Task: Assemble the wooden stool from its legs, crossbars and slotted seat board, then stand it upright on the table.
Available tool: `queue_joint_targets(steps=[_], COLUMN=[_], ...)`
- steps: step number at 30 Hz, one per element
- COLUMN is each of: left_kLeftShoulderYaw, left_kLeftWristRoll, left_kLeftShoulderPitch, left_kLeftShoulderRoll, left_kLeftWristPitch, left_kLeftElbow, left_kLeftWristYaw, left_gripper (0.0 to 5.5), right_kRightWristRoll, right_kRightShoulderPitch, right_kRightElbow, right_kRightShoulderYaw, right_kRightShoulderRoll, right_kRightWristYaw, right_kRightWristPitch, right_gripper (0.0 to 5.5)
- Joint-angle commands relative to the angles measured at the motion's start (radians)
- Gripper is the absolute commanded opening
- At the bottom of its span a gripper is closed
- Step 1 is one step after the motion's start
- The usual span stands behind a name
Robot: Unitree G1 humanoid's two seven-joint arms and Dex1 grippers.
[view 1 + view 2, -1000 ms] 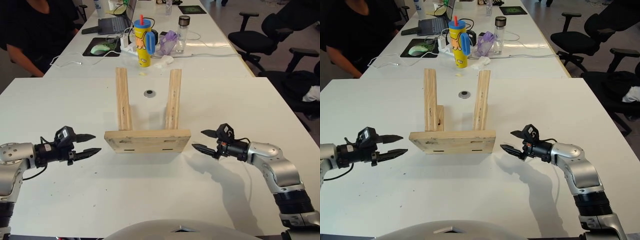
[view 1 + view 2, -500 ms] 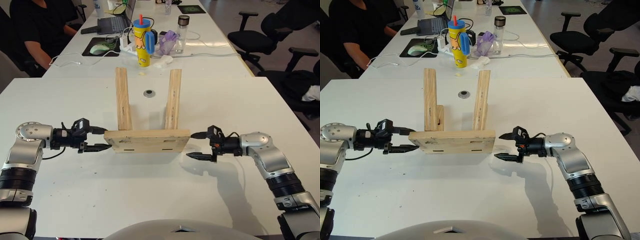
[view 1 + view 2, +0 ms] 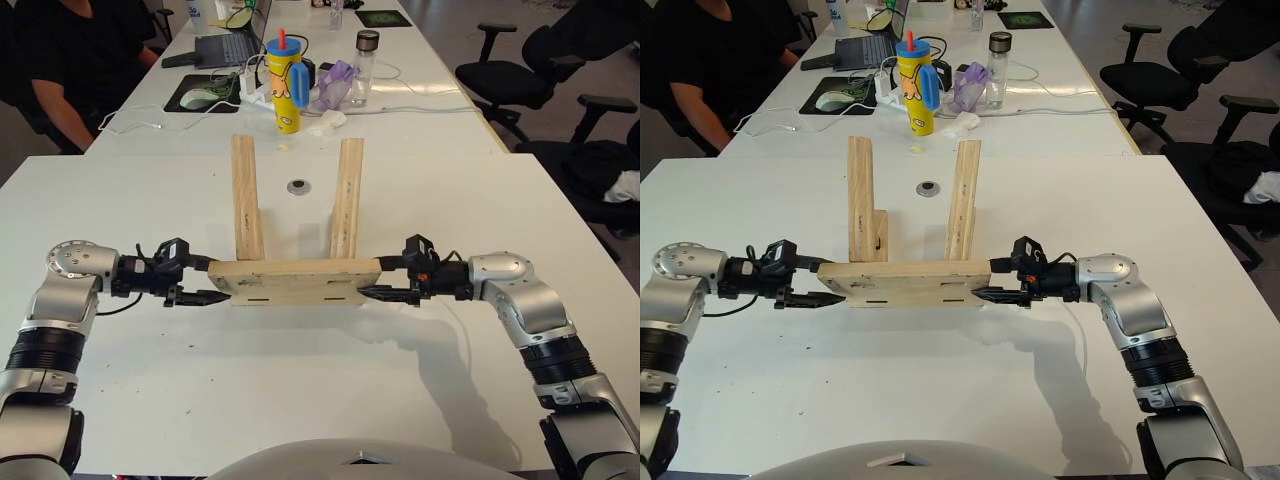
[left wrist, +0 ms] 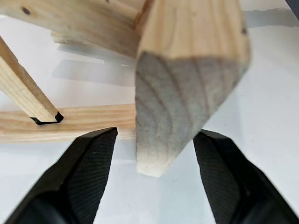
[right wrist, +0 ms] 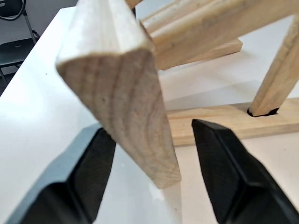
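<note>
The wooden stool lies on its side on the white table (image 3: 300,400). Its slotted seat board (image 3: 295,280) stands on edge facing me, and two legs (image 3: 245,200) (image 3: 347,200) point away. My left gripper (image 3: 215,281) is open at the board's left end, one finger on each face. In the left wrist view the board's end grain (image 4: 187,93) sits between the black fingers (image 4: 79,172) with gaps on both sides. My right gripper (image 3: 375,279) is open at the right end in the same way, its fingers (image 5: 229,163) either side of the board end (image 5: 126,98).
A round grommet (image 3: 297,186) sits in the table between the legs. On the far table stand a yellow cup (image 3: 285,85), a bottle (image 3: 366,65), a laptop (image 3: 225,45) and a mouse on a pad (image 3: 205,95). Office chairs (image 3: 540,70) stand at the right.
Both grippers have moved inward from just off the stool's ends until their open fingers straddle the two ends of the seat board. The stool has not moved.
</note>
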Motion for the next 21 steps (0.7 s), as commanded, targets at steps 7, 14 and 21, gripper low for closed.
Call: queue_joint_targets(steps=[7,14,21], left_kLeftShoulderYaw=[-0.015,0.034,0.175], left_kLeftWristRoll=[0.031,-0.202,-0.764], left_kLeftShoulderPitch=[-0.09,-0.078,-0.003], left_kLeftShoulderRoll=[0.004,0.048,0.377], left_kLeftWristPitch=[-0.021,0.309,1.04], left_kLeftElbow=[0.126,-0.099,-0.487], left_kLeftWristYaw=[-0.069,-0.118,-0.118], left_gripper=[1.48,1.48,1.47], right_kRightWristRoll=[-0.005,0.147,0.564], right_kRightShoulderPitch=[-0.045,-0.011,-0.266], right_kRightElbow=[0.025,-0.193,-0.432], right_kRightShoulderYaw=[0.008,-0.044,-0.121], right_kRightShoulderRoll=[0.045,-0.016,-0.344], right_kRightWristYaw=[0.001,0.028,0.202], right_kRightWristPitch=[0.011,0.249,0.867], right_gripper=[1.71,1.68,1.6])
